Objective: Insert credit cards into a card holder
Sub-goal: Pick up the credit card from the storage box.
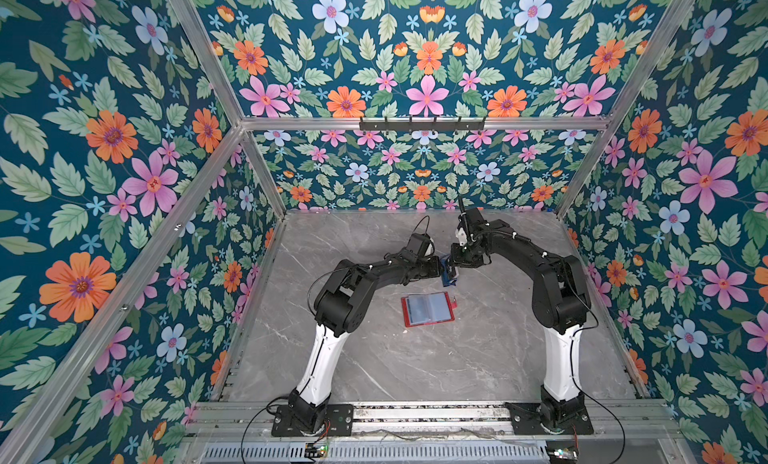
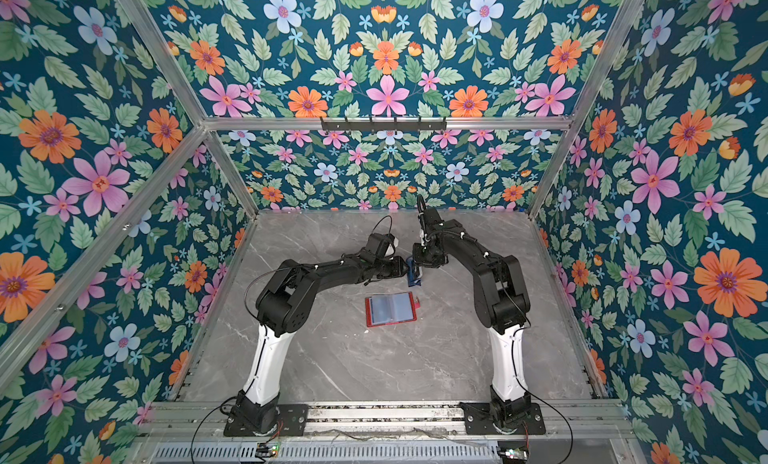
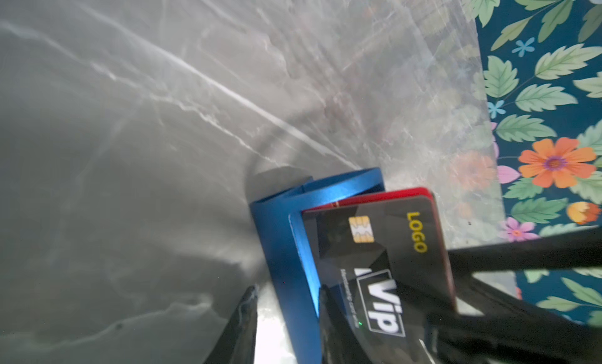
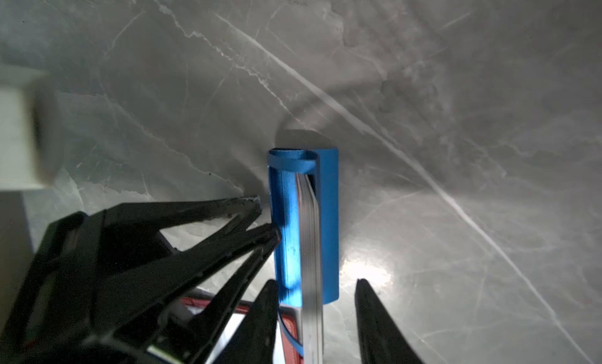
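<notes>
Early, prob.: card holder (image 1: 428, 309) open flat on bench (image 1: 374, 366), untouched. Credit cards (image 4: 311, 232) upright in blue rack (image 4: 329, 215); R claw (image 4: 314, 281) open astride them, L claw (image 4: 267, 215) at rack wall, grip can't tell. To do: pull card, carry over, sleeve it.

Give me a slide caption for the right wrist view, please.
Open right gripper straddles cards standing in the blue rack.
</notes>
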`<state>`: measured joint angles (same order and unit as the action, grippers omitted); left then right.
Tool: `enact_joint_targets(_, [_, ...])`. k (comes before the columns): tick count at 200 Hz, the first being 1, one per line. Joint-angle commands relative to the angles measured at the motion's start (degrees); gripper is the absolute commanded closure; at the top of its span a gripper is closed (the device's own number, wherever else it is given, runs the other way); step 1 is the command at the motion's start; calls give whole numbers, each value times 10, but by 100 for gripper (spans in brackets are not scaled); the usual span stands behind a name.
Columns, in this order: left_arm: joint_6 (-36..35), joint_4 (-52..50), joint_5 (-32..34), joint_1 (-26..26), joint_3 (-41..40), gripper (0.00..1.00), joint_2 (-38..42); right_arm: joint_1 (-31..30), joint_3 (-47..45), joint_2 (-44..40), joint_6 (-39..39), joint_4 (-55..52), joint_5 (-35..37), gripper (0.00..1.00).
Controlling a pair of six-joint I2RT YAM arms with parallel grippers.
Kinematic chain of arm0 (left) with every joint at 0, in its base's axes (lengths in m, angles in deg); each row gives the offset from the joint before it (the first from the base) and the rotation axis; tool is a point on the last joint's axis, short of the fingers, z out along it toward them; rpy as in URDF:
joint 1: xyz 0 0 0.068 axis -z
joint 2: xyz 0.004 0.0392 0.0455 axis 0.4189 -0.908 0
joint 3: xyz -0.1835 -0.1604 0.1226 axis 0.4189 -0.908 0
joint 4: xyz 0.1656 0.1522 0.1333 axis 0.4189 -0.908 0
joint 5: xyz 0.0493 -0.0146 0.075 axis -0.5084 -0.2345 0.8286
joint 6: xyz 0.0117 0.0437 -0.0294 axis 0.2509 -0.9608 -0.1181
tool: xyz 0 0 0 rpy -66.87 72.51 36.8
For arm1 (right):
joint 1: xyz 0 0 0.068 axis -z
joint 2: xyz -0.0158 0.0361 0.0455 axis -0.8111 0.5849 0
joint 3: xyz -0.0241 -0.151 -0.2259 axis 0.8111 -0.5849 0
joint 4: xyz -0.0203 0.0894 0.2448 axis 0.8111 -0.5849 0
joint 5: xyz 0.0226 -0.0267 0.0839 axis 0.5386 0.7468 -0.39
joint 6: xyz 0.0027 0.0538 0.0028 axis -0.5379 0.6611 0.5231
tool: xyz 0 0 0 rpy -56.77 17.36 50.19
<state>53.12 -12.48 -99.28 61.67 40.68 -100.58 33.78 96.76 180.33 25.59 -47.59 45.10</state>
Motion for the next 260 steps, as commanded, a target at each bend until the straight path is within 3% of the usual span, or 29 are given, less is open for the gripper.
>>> enact_joint_targets(1, [13,16,-28,0,5,67,-7,-1,21,14,-11,-39,0,62])
enact_joint_targets(127, [30,-9,-36,-1,13,74,-25,-3,73,62,-23,-90,19,66])
enact_joint_targets(260, [35,-17,-23,0,10,74,-22,-11,104,71,-18,-132,68,69])
